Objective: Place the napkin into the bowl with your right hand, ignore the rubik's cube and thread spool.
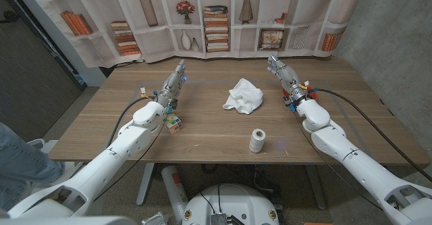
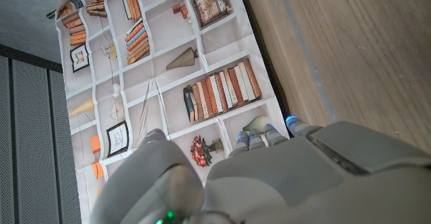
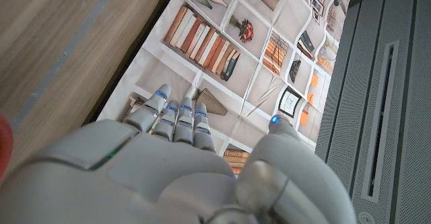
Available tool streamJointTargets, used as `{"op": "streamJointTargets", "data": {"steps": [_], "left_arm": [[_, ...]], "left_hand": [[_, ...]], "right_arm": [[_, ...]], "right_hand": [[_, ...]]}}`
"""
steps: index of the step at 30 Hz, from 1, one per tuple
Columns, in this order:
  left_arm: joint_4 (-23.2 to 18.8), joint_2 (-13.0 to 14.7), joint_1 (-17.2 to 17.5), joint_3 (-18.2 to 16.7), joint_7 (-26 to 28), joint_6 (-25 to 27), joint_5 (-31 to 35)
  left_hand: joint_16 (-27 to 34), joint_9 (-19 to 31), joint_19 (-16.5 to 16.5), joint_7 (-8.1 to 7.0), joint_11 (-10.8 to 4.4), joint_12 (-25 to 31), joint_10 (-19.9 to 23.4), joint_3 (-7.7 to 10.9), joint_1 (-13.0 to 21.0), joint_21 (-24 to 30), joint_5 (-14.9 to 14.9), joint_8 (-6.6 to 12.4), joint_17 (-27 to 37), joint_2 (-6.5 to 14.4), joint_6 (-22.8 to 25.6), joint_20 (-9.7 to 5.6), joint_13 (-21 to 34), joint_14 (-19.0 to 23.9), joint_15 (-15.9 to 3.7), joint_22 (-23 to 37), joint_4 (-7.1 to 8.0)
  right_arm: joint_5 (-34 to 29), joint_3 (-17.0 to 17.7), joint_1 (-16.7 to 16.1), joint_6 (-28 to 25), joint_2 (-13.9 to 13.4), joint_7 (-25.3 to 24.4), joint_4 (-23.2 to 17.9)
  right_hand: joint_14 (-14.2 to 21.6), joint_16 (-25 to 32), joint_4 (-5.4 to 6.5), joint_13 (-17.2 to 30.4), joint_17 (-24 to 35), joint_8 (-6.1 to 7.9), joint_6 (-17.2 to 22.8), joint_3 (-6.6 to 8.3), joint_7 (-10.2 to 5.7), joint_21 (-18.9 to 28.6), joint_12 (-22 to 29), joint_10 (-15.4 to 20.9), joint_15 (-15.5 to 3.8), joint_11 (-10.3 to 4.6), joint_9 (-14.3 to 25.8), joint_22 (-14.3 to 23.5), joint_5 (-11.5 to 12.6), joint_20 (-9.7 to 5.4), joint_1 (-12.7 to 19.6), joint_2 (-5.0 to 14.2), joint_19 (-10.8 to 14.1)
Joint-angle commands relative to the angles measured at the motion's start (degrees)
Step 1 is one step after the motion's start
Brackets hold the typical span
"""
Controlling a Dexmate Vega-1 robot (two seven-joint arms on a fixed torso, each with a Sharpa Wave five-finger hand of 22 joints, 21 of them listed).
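Two empty hands flank a crumpled napkin [image 1: 244,95].
Left hand [image 1: 174,83] and right hand [image 1: 281,73] extend their fingers, apart from it.

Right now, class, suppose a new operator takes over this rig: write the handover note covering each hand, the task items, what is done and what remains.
Left hand: holds nothing, fingers extended toward the backdrop.
Right hand: holds nothing, fingers extended, apart from the napkin.
Napkin: crumpled white heap on the table mid-centre, untouched.
Bowl: red, on the table by the right wrist, partly hidden beneath it.
Rubik's cube sits by the left forearm, thread spool near the front edge; leave both.
Done: nothing yet. Left: right hand grasps the napkin and puts it in the bowl.
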Motion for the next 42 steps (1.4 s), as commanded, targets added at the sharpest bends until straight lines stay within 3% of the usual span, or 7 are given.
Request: {"op": "streamJointTargets", "data": {"steps": [1, 29, 42], "left_arm": [[-1.5, 0.8, 1.4, -0.7, 0.3, -0.7, -0.3], [-2.1, 1.4, 2.0, -1.0, 0.0, -0.7, -0.4], [-3.1, 2.5, 2.0, -1.1, 0.3, 0.3, 0.1]], "left_hand": [[0.2, 0.2, -8.0, -0.08, 0.07, 0.4, 0.5, -0.22, 0.1, 0.2, 0.4, 0.24, 0.2, 0.7, 0.0, -1.01, -0.1, -3.6, 0.36, 0.1, -0.20], [0.4, 0.2, -7.7, -0.17, 0.01, 0.7, 1.6, -0.51, 0.4, 0.3, 0.6, 0.52, 0.2, 1.1, 1.3, -0.88, -0.1, -2.4, 0.26, 0.0, -0.45], [0.4, 0.2, -7.4, -0.18, 0.01, 0.7, 1.8, -0.61, 0.5, 0.4, 0.7, 0.53, 0.2, 1.2, 1.6, -0.81, -0.1, -2.1, 0.21, 0.0, -0.53]], "right_arm": [[-5.2, -0.9, 0.0, 1.2, 0.1, -3.2, -0.5], [-17.5, -2.8, 0.8, 1.6, -0.5, -9.4, -2.4], [-23.3, -4.3, 2.4, 2.3, 0.0, -11.8, -0.9]], "right_hand": [[0.2, -0.1, -0.31, 0.2, 0.3, 0.25, 0.2, 0.24, -0.50, -0.1, 0.0, -0.1, -0.44, -0.72, 0.2, 0.1, 0.0, -1.14, 0.8, 0.08, 0.2], [0.3, -0.2, -1.09, 0.2, 0.3, 0.04, -0.1, 0.32, -1.03, -0.5, -0.1, -0.1, -1.31, -1.20, 0.2, 0.1, 0.1, -1.51, 1.9, 0.09, 0.4], [0.7, -0.1, -1.53, 0.2, 0.2, 0.13, 0.3, 0.41, -1.47, -0.6, 0.0, 0.3, -1.80, -1.52, 0.2, 0.1, 0.2, -1.85, 2.5, 0.15, 0.8]]}}
